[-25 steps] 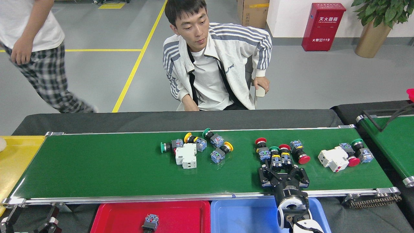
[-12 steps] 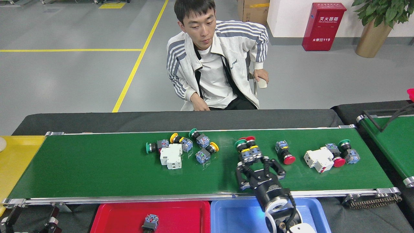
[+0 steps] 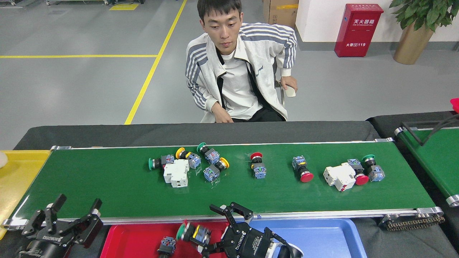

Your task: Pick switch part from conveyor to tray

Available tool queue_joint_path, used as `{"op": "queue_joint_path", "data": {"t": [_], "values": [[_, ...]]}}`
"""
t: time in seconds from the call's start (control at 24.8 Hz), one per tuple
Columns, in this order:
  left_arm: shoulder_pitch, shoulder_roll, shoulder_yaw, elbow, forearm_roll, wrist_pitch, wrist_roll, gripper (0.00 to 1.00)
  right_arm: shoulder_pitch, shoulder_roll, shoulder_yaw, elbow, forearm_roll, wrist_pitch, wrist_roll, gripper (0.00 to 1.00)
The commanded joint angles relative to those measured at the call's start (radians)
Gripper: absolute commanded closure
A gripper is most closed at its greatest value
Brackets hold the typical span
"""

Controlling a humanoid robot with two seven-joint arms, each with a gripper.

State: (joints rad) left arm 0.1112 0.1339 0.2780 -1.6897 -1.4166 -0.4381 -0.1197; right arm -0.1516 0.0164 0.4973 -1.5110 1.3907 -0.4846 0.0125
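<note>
Switch (image 3: 193,233) clamped in our right gripper (image 3: 211,229), long axis lying left-right, directly over red tray (image 3: 136,240); left gripper (image 3: 71,215) fingers apart, moving in toward conveyor (image 3: 107,190)

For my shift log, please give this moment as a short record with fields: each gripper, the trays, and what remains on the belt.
right gripper: over the red tray, green-capped switch part between its fingers
left gripper: open, empty, at the conveyor front-left corner
red tray contents: one switch part
blue tray: no parts visible
conveyor: many parts remain
</note>
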Motion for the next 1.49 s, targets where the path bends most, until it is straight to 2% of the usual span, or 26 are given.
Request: {"op": "queue_joint_path", "data": {"t": [0.0, 0.12, 0.2, 0.36, 0.48, 0.68, 0.89, 1.05, 1.21, 1.29, 1.33, 1.37, 1.41, 1.45], "values": [[-0.028, -0.007, -0.051, 0.004, -0.018, 0.056, -0.006, 0.00, 0.060, 0.016, -0.088, -0.044, -0.015, 0.150, -0.009, 0.02], [-0.081, -0.016, -0.151, 0.036, -0.032, 0.130, -0.049, 0.00, 0.191, 0.063, -0.195, -0.117, -0.018, 0.449, -0.034, 0.03], [-0.126, -0.017, -0.210, 0.088, -0.050, 0.203, -0.064, 0.00, 0.253, 0.062, -0.232, -0.132, -0.022, 0.581, -0.083, 0.03], [-0.202, -0.016, -0.226, 0.186, -0.055, 0.251, -0.066, 0.00, 0.297, 0.053, -0.325, -0.124, -0.022, 0.620, -0.083, 0.02], [-0.237, -0.008, -0.221, 0.240, -0.055, 0.251, -0.066, 0.00, 0.267, 0.053, -0.335, -0.107, -0.019, 0.623, -0.078, 0.02], [-0.243, -0.007, -0.221, 0.266, -0.055, 0.251, -0.066, 0.00, 0.152, 0.008, -0.325, -0.026, -0.019, 0.618, 0.007, 0.02], [-0.268, -0.010, -0.221, 0.317, -0.055, 0.256, -0.066, 0.00, 0.101, 0.007, -0.318, 0.009, -0.019, 0.618, 0.070, 0.02], [-0.334, -0.004, -0.221, 0.404, -0.055, 0.271, -0.063, 0.00, 0.083, 0.007, -0.302, 0.041, -0.009, 0.621, 0.073, 0.02], [-0.386, 0.000, -0.217, 0.475, -0.055, 0.275, -0.061, 0.00, 0.029, 0.017, -0.289, 0.101, -0.009, 0.624, 0.073, 0.02], [-0.418, 0.007, -0.218, 0.524, -0.055, 0.312, -0.054, 0.01, -0.002, 0.033, -0.278, 0.135, -0.009, 0.626, 0.073, 0.02], [-0.430, 0.013, -0.221, 0.545, -0.056, 0.334, -0.054, 0.04, -0.013, 0.037, -0.273, 0.149, -0.009, 0.626, 0.073, 0.02], [-0.441, 0.018, -0.226, 0.567, -0.056, 0.360, -0.052, 0.15, -0.026, 0.043, -0.267, 0.169, -0.007, 0.626, 0.073, 0.02], [-0.447, 0.019, -0.223, 0.582, -0.051, 0.368, -0.045, 0.44, -0.046, 0.046, -0.261, 0.195, -0.007, 0.626, 0.073, 0.02], [-0.446, 0.018, -0.218, 0.581, -0.044, 0.364, -0.035, 0.69, -0.057, 0.048, -0.261, 0.210, -0.007, 0.627, 0.073, 0.03]]}}
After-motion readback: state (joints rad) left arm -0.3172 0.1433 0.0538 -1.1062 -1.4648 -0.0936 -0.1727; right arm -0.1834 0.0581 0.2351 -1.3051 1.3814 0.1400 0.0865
